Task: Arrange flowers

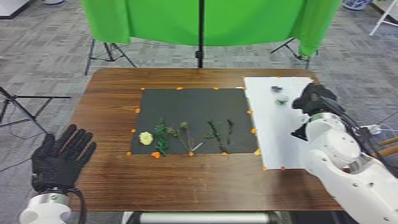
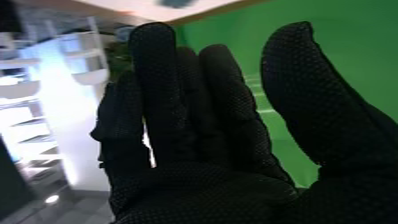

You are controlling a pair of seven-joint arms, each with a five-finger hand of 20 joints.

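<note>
In the head view my left hand (image 1: 60, 162) lies palm-up at the table's left edge with straight fingers. My right hand (image 1: 314, 100) is over the right side of the white board (image 1: 280, 135), beside a small green piece (image 1: 282, 101) and a dark bluish flower (image 1: 276, 89). On the dark mat (image 1: 195, 105) lie a pale yellow flower (image 1: 146, 138), a leafy green stem (image 1: 161, 136), thin budded stems (image 1: 185, 131) and green sprigs (image 1: 215, 135). In the right wrist view my right hand (image 2: 204, 185) has extended fingers, with the thumb apart and nothing between them.
Orange markers (image 1: 155, 155) line the mat and the board. A green cloth (image 1: 204, 25) hangs from a stand (image 1: 200, 54) behind the brown table (image 1: 178, 185). Tripod legs stand on the floor behind and left of it.
</note>
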